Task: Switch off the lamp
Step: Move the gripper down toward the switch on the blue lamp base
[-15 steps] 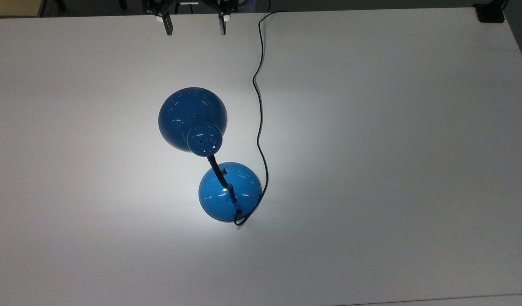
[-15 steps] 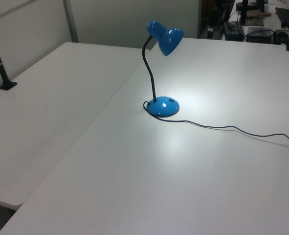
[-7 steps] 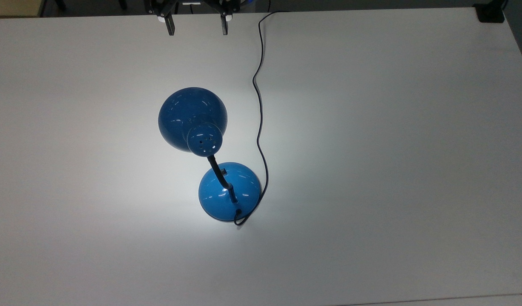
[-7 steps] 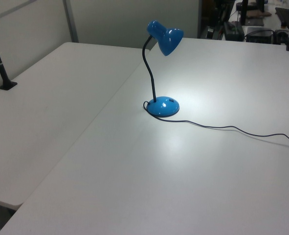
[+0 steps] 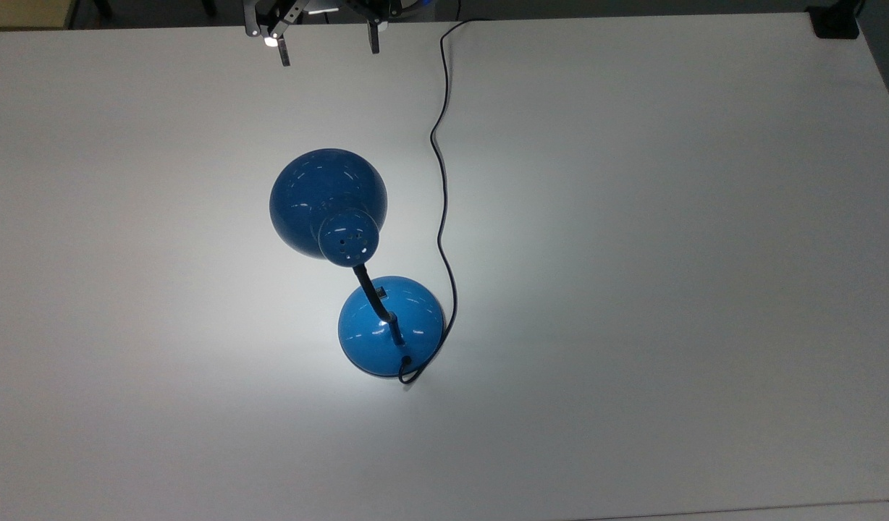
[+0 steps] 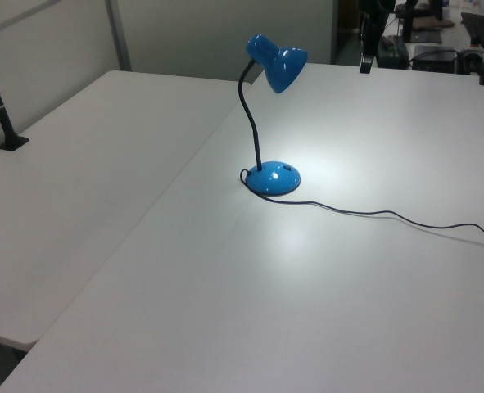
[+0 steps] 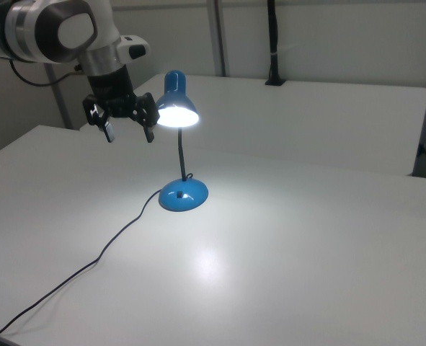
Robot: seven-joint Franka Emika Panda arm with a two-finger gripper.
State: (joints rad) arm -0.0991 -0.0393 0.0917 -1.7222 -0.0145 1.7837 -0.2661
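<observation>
Table (image 5: 669,217) carries the lamp (image 5: 391,325) near its middle, lit — a bright pool of light around the base. Gripper (image 5: 327,43), fingers well apart, hangs at the top view's far edge, well away from the lamp. Switch (image 5: 381,293) sits on the base's far side under the gooseneck — best approached low, fingers brought together, pressing straight down without nudging the shade (image 5: 327,195) or cord (image 5: 441,181).
</observation>
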